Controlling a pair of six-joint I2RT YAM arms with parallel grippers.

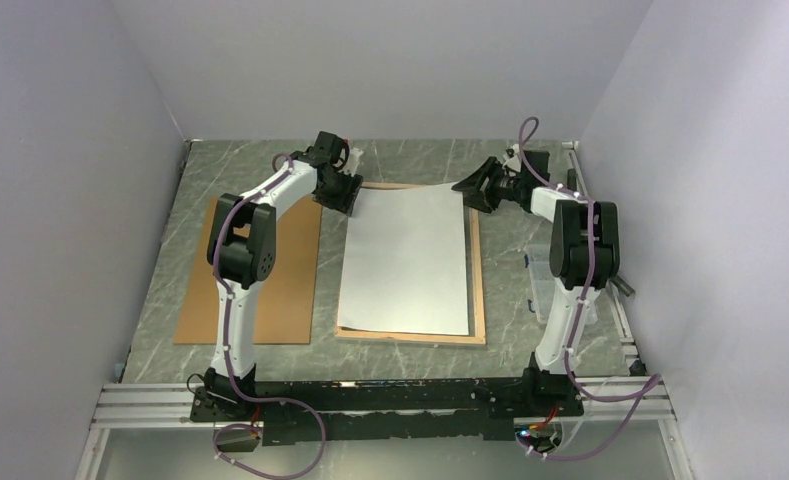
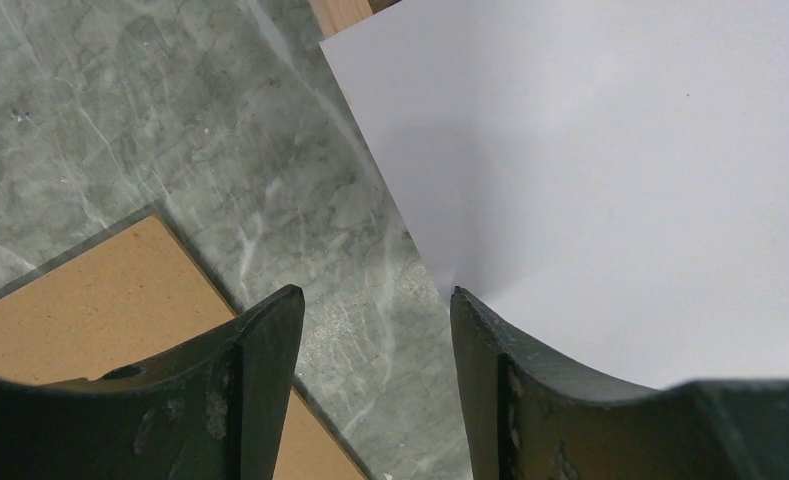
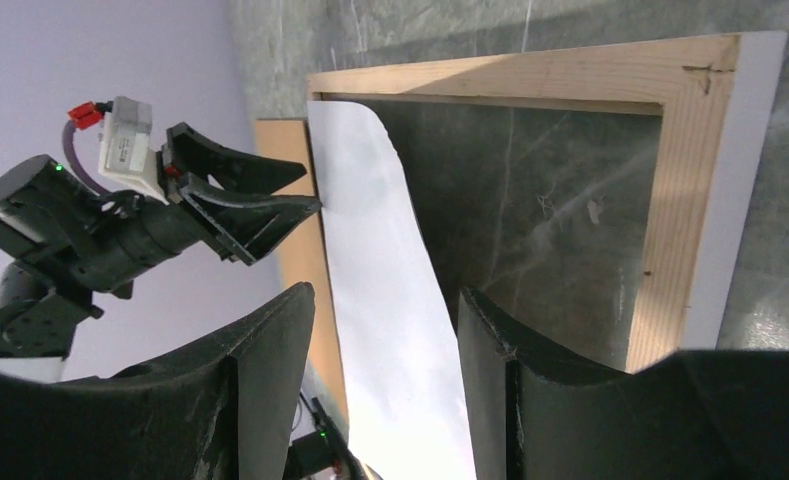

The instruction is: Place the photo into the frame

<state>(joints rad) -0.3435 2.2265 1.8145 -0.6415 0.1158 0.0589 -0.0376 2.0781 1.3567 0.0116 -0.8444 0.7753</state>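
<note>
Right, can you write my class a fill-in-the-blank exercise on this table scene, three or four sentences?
1. The photo lies over the frame showing its plain ___ side.
2. The side of the frame facing up is pale ___.
3. From the top camera, the brown board lies to the ___ of the frame.
4. The left gripper and the right gripper are at the photo's ___ corners, away from the arm bases.

Missing words: white; wood; left; far.
</note>
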